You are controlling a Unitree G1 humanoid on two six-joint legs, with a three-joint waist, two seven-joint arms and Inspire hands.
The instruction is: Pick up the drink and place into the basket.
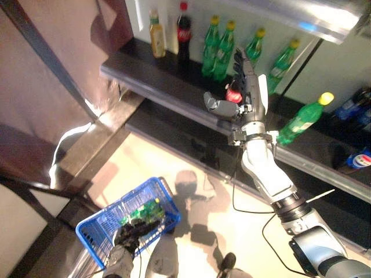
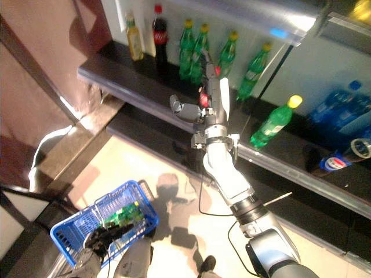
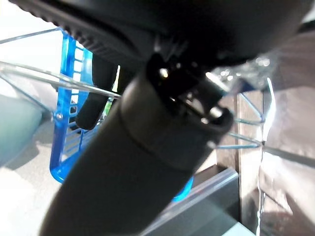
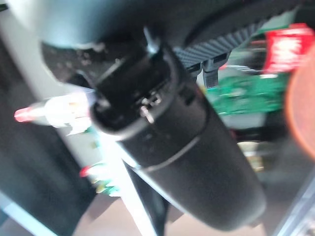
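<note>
The right robot hand is raised to the dark shelf, fingers extended straight upward and thumb spread out to the side. A red-labelled dark cola drink bottle sits between thumb and fingers, against the palm side of the hand. The fingers are not curled round it; the bottle stands on the shelf. The right wrist view shows mostly the thumb close up, with red label colour at the edge.

The left robot hand is low, at the near side of the blue wire-and-plastic shopping basket. Its fingers are curled over the basket's wire handle, as the left wrist view confirms. Green items can be seen in the basket.

On the shelf stand, along the back wall:
- a yellow-capped amber bottle;
- a tall red-capped dark cola bottle, just beside it;
- a pair of green yellow-capped bottles, touching one another;
- two further green bottles, tilted, behind the right hand.

A single green yellow-capped bottle stands alone, nearer the shelf's front edge, beside the right wrist. Blue-labelled bottles occupy the far end of the shelf.
</note>
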